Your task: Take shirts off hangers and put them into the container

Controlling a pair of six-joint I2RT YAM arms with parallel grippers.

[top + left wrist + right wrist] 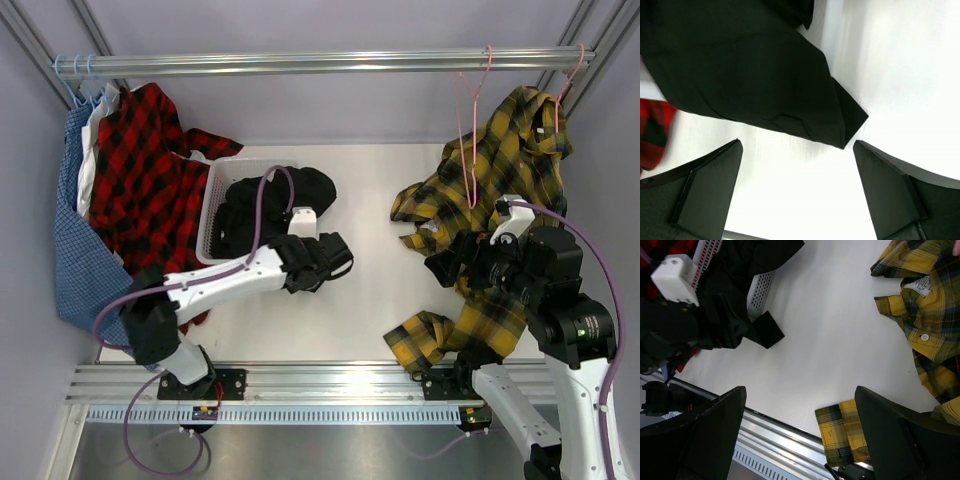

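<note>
One white worktop [370, 300] carried everything, with one metal rail [330, 63] running across above its far edge. Five shirts could be counted. Of the task's two, the yellow-and-black plaid shirt [510, 150] hung from the rail at the right and trailed down onto the worktop, a sleeve folded near the right arm's base. The plain black shirt [250, 205] lay bunched in the container [211, 215], spilling over its right rim, with a cuff [847, 117] resting on the worktop. A red-and-black plaid shirt [145, 170], a white shirt and a blue checked shirt [80, 250] hung at the left. The single container was a white basket with perforated sides, left of centre. There were two arms: the left jaws stood wide apart and held nothing, just short of the black cuff. The right jaws were likewise apart over bare worktop. Two pink hangers [470, 140] hooked the rail at the right. The plaid collar had one white label [922, 285], its print too small to read.
</note>
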